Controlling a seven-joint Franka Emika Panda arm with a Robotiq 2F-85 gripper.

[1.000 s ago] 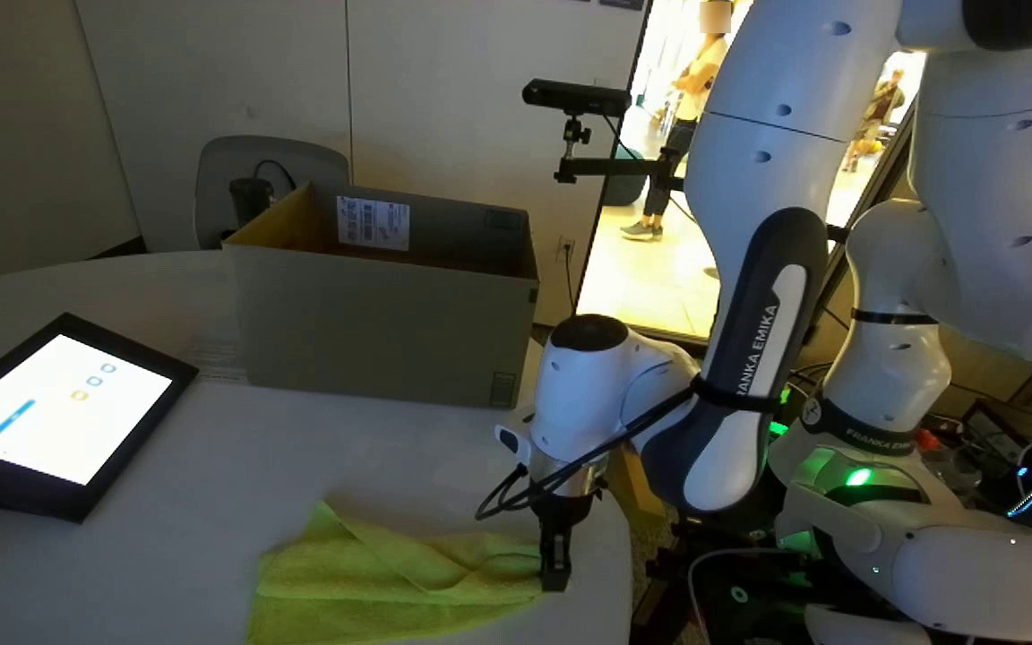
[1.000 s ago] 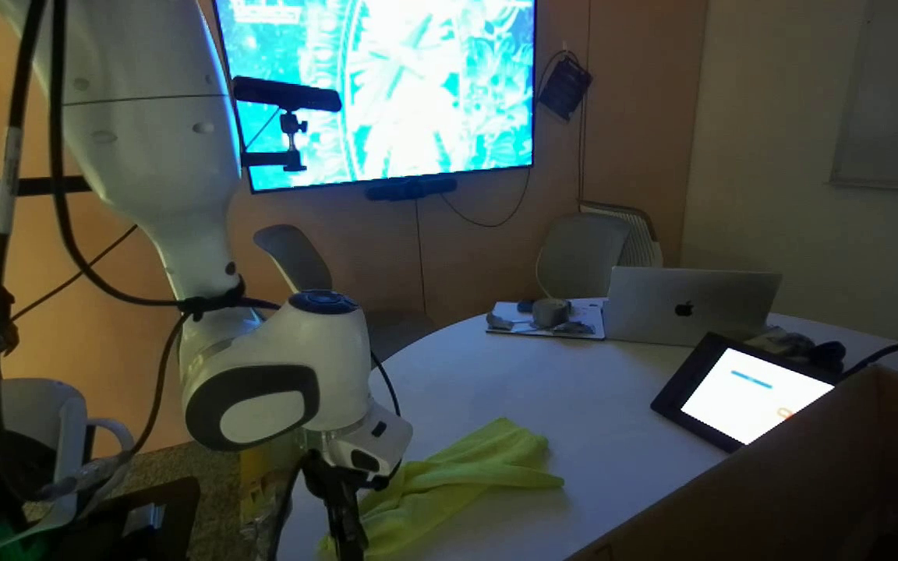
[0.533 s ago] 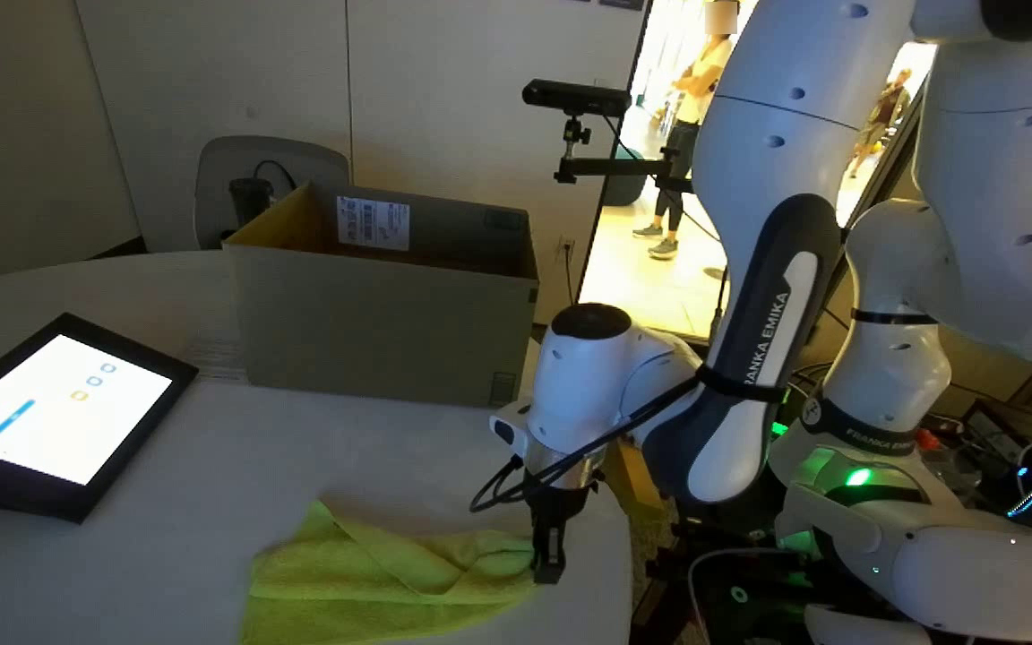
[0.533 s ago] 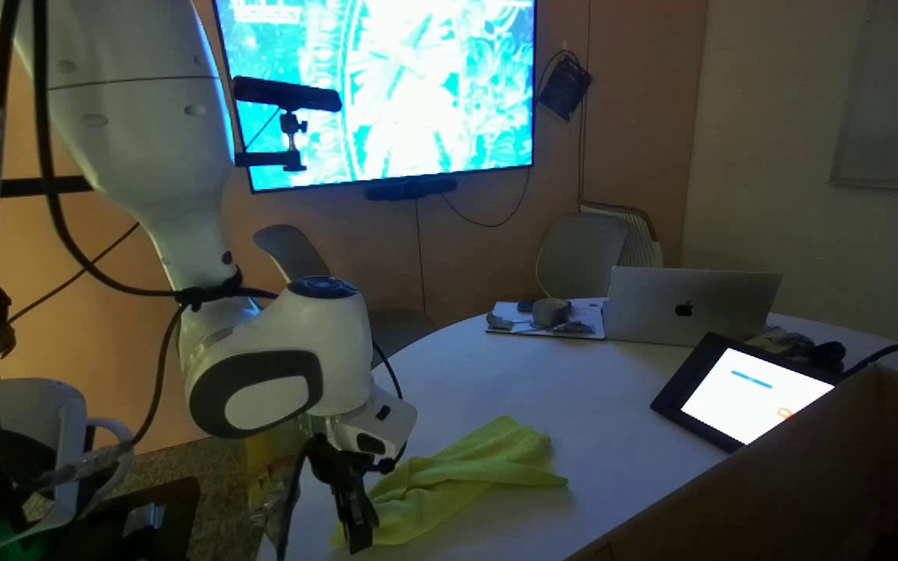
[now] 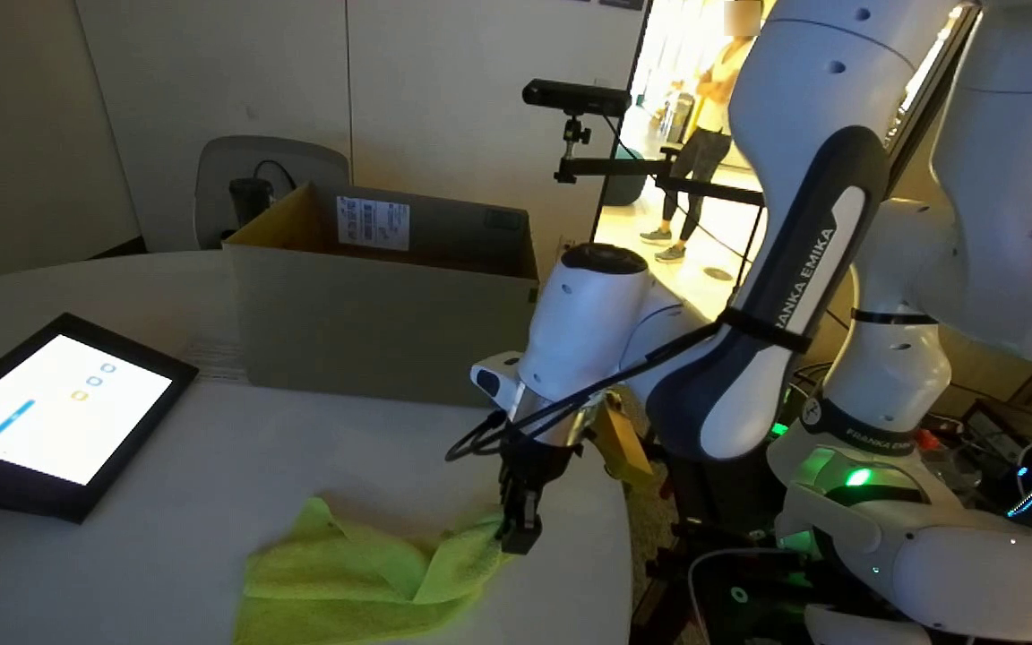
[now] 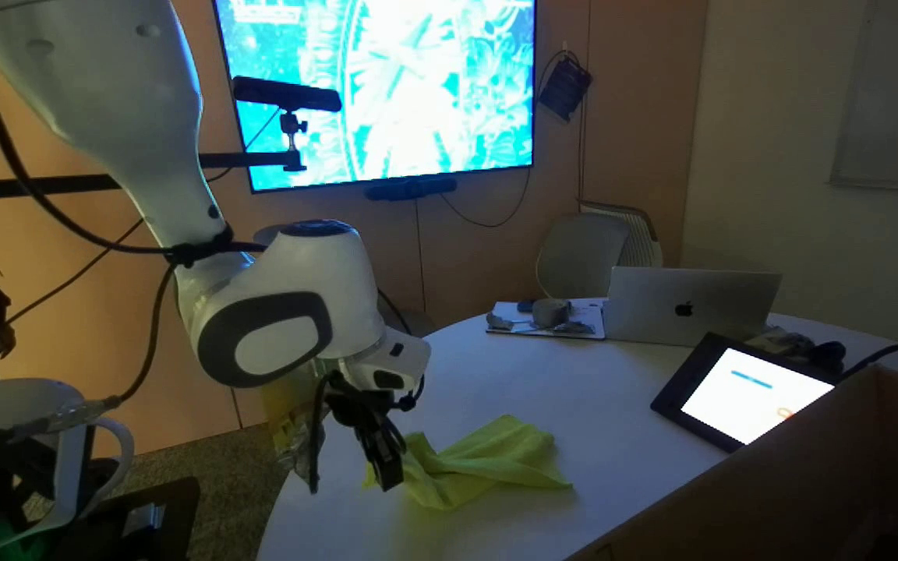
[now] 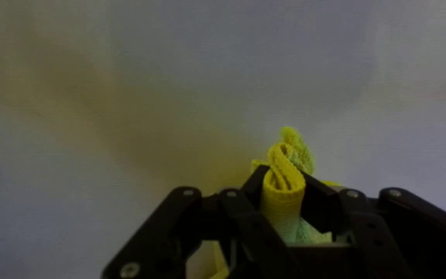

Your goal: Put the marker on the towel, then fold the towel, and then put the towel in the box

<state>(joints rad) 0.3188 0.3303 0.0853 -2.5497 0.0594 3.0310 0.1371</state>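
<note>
The yellow-green towel (image 5: 328, 587) lies on the table, folded over and creased; it also shows in an exterior view (image 6: 488, 463). My gripper (image 7: 283, 186) is shut on a bunched, doubled end of the towel, which stands up between the finger pads in the wrist view. In both exterior views the gripper (image 5: 519, 536) (image 6: 388, 477) is tilted and holds that end slightly raised near the table's rounded edge. The rest of the towel lies on the table. The brown cardboard box (image 5: 382, 327) stands behind, open at the top, with a white label inside. The marker is not visible.
A tablet (image 5: 59, 403) with a bright screen stands on the table beside the box. A laptop (image 6: 691, 308) and a clipboard with small items (image 6: 546, 319) are on the table's far side. The box wall (image 6: 768, 475) fills a lower corner of an exterior view.
My gripper has risen, tilted and moved inward over the table from its edge. The held towel end has come up and inward with it, and the towel has bunched more.
</note>
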